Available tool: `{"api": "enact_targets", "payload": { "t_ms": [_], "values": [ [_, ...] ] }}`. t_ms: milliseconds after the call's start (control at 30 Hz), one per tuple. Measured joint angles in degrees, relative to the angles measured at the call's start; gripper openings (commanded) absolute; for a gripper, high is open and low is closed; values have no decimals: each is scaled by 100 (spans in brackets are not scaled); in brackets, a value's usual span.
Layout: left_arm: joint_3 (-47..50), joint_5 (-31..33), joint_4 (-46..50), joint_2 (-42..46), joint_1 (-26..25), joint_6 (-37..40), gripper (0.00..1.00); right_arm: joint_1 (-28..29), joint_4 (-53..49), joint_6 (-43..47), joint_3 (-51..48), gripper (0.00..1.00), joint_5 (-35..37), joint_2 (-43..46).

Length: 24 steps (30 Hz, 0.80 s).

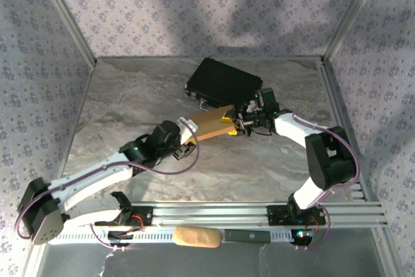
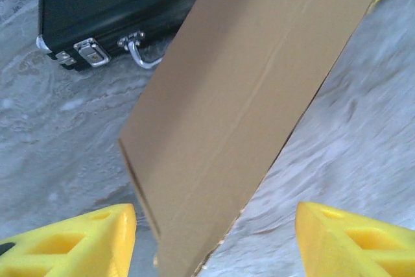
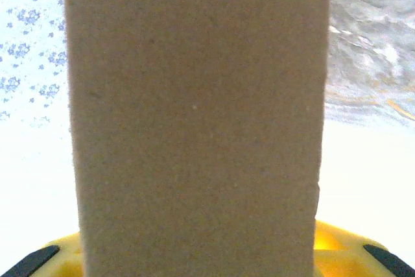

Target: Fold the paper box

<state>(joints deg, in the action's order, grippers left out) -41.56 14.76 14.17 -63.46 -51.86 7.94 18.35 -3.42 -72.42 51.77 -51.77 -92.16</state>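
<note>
Right end effector point(image 1: 237, 125) is clenching the flat paper box point(image 1: 211, 124); left end effector point(image 2: 214, 218) is gaping; folding is seemingly barely starting.

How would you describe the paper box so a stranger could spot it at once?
On the grey marbled table, find the black case near the back wall. Right in front of it is the paper box, a tan cardboard piece. It is plain brown and unmarked, whereas the case is black with metal latches.
</note>
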Motion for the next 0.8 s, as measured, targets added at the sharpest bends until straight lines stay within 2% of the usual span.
{"api": "enact_targets", "payload": {
  "t_ms": [200,333,467,533,633,800],
  "values": [
    [-116,822,-140,-1001,-468,1097,66,-227,-575,92,46,39,-243,81],
    [-116,1163,-444,-1443,-555,1429,65,-291,-774,129,46,38,-339,118],
    [-116,1427,-782,-1694,-614,1609,58,-343,-890,131,46,38,-345,177],
    [-116,1554,-903,-1768,-686,1661,50,-393,-951,133,46,40,-358,197],
    [-116,1670,-946,-1770,-752,1729,42,-413,-1019,129,44,48,-361,251],
    [-203,1602,-699,-1681,-802,1696,40,-487,-1187,184,33,66,-350,341]
  ]
}}
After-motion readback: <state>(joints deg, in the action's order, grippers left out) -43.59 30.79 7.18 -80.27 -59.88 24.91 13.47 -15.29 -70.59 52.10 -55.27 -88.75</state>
